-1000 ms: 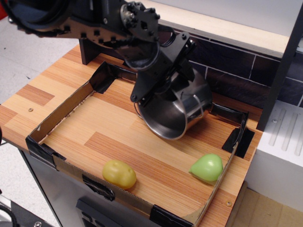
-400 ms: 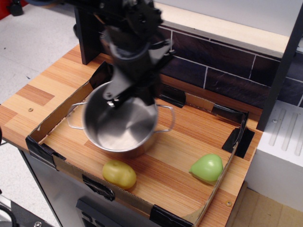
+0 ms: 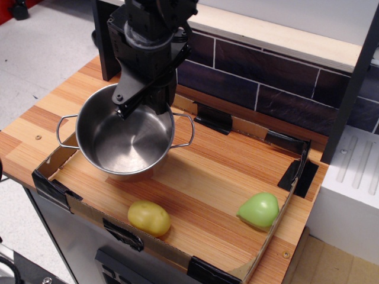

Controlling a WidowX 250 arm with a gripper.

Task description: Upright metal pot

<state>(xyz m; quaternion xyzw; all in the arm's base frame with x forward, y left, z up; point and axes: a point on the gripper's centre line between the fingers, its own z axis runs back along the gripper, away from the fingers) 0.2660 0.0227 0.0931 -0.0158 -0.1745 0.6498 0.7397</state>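
The shiny metal pot [image 3: 121, 139] stands upright, mouth up, at the left end of the cardboard tray [image 3: 267, 241]. Its two wire loop handles stick out left and right. Its left side overhangs the tray's left wall. My black gripper [image 3: 137, 102] comes down from above and is shut on the pot's far rim. I cannot tell whether the pot's base rests on the tray floor or hangs just above it.
A yellow toy food [image 3: 149, 217] lies near the tray's front wall, just in front of the pot. A green toy food [image 3: 259, 209] lies at the front right. A dark tiled wall [image 3: 266, 77] runs behind, and a white unit [image 3: 349, 183] stands at right.
The pot went from tilted on its side at the tray's back right to upright at the left end. My gripper carried it left and slightly toward the front, holding the rim throughout.
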